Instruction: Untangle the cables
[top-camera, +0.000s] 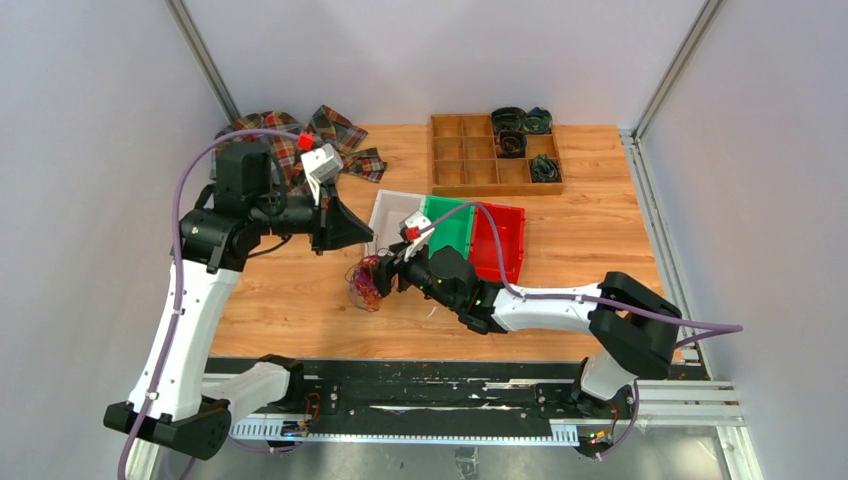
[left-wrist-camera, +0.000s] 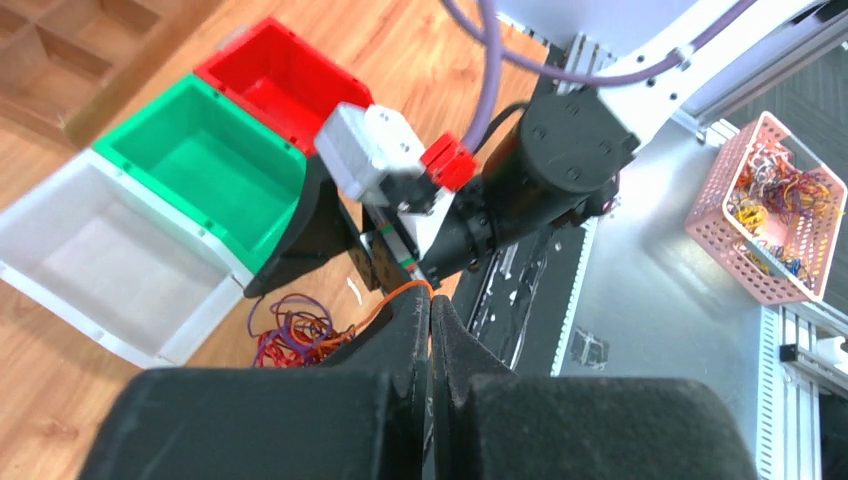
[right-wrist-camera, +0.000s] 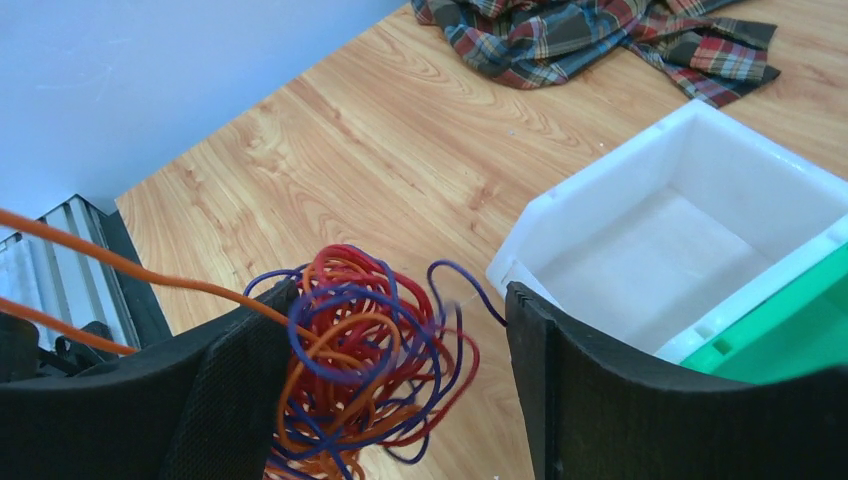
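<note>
Right pincer (right-wrist-camera: 395, 310): released, its two black fingers standing wide apart well above the wooden worktop (top-camera: 290, 300), just near of the bins.

Cable tangle (right-wrist-camera: 360, 360): a loose ball of red, purple and orange loops hanging from the left pincer between the right pincer's fingers. In the right wrist view it sits off-centre. It presses against the finger on the left of that view and stands clear of the finger on the right. One purple loop reaches out toward that far finger.

Orange strand (right-wrist-camera: 130, 268): leaves the tangle and runs out past the right pincer's finger in a fairly straight line. In the left wrist view it rises from the tangle to the tips of the left pincer.

Left pincer (left-wrist-camera: 430, 312): clenched, fingers pressed together, with the orange strand caught at the tips. It hangs just beyond and above the tangle.

Bins: a white bin (top-camera: 392, 212), a green bin (top-camera: 452, 228) and a red bin (top-camera: 505, 240) stand touching in a row just beyond the tangle.

Far edge: a wooden compartment tray (top-camera: 470, 165) holds dark coiled bundles in its right-hand cells. A plaid cloth (top-camera: 335, 128) lies crumpled at the far left.

Off the worktop, to the right, a pink basket (left-wrist-camera: 715, 215) holds more coloured wire.
</note>
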